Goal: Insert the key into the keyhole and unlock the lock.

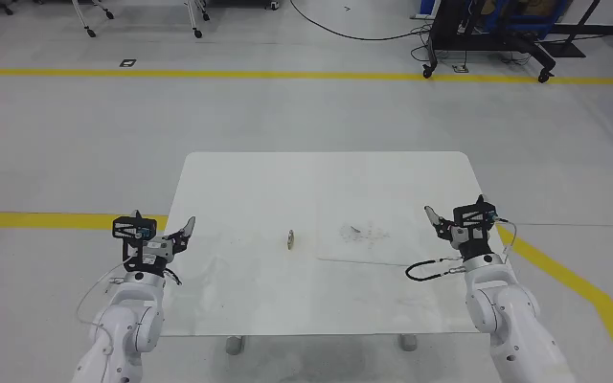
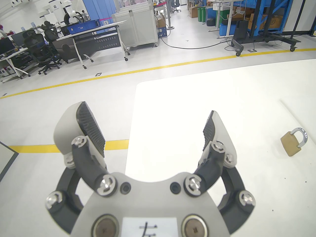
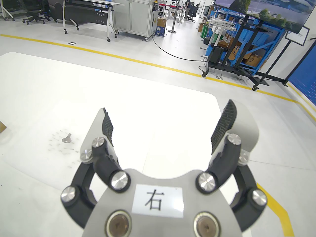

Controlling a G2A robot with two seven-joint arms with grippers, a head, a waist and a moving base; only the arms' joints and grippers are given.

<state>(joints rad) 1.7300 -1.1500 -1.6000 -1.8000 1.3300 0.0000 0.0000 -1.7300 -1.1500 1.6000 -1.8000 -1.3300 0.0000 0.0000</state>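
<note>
A small brass padlock [image 1: 288, 239] with a silver shackle lies near the middle of the white table [image 1: 326, 191]; the left wrist view has the padlock [image 2: 292, 142] off to the side of my left gripper. A small silver key [image 1: 355, 230] lies to the right of the lock, and the key [image 3: 67, 138] sits among faint marks on the table. My left gripper [image 1: 163, 230] hangs open at the table's left edge, empty [image 2: 150, 122]. My right gripper [image 1: 460, 218] stands open and empty near the right edge [image 3: 170, 122].
The table's left edge runs under the left gripper, with bare floor and a yellow floor line [image 1: 57, 220] beyond. A black cable [image 1: 426, 271] loops off the right arm above the table's front right part. Carts and racks stand far behind.
</note>
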